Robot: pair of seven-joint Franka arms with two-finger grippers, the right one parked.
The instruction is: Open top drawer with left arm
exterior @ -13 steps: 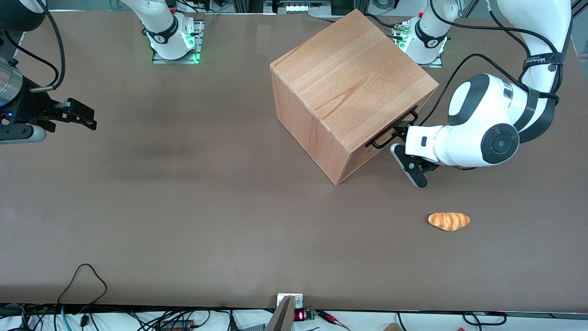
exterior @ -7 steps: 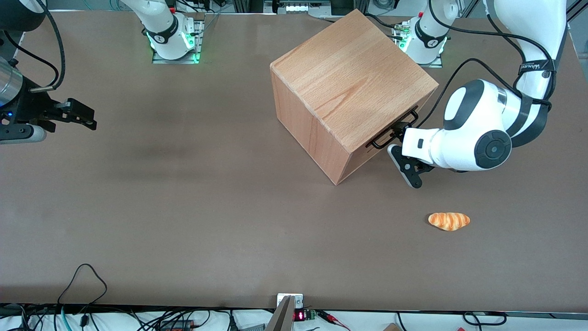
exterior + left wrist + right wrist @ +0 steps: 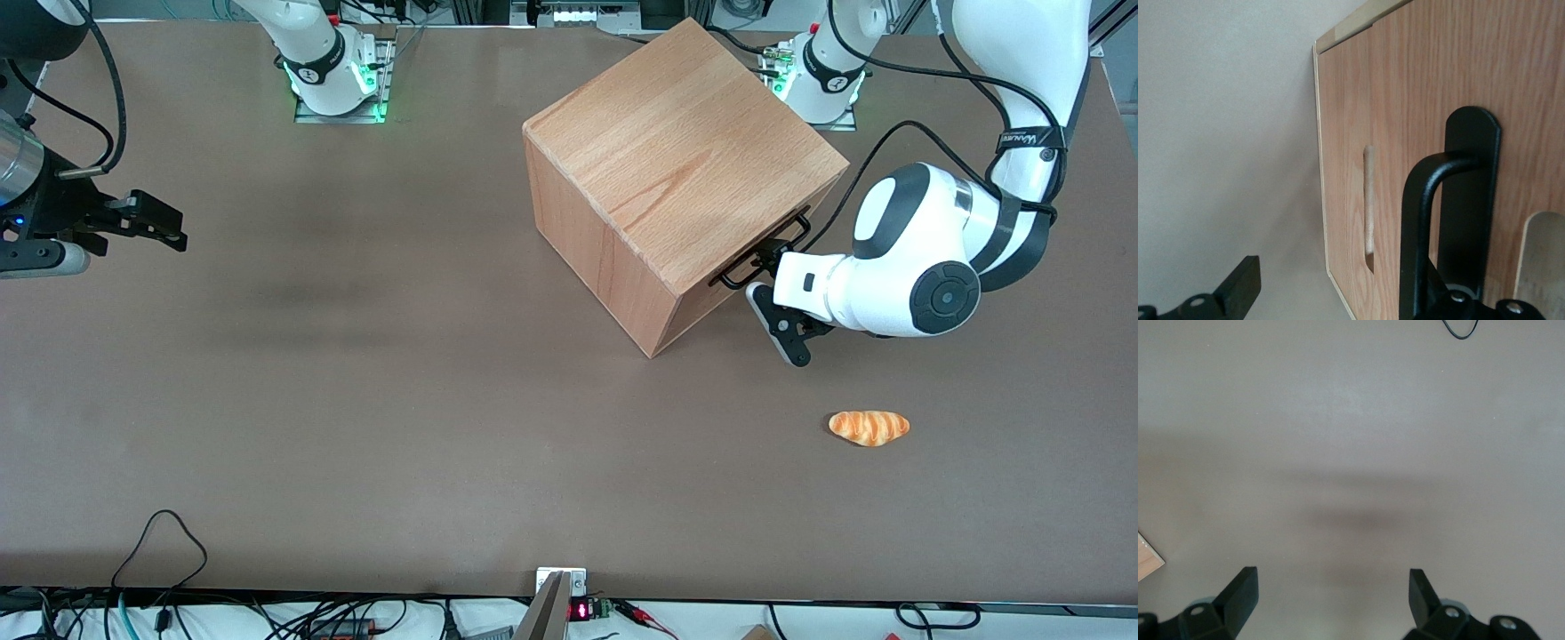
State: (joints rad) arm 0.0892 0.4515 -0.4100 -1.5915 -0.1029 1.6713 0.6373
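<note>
The wooden cabinet [image 3: 676, 169] stands on the brown table, its drawer side turned toward the working arm's end. The top drawer [image 3: 1405, 100] is a light wood panel lying flush with the casing, shut. Its black U-shaped handle [image 3: 765, 252] [image 3: 1418, 220] juts out from the panel. My left arm [image 3: 916, 276] reaches in level with it. The gripper [image 3: 766, 267] [image 3: 1331, 273] is open right in front of the drawer. The handle bar stands inside the jaws, against one finger, while the other finger [image 3: 1241, 283] hangs free off the cabinet's edge.
An orange striped bread roll [image 3: 869, 427] lies on the table nearer the front camera than the gripper. The arm bases [image 3: 827, 71] stand close to the cabinet's back corner. Loose cables [image 3: 160, 551] lie along the table's front edge.
The left arm's wrist and elbow have shifted a little toward the cabinet, bringing the gripper closer in on the handle. The drawer and cabinet have not moved.
</note>
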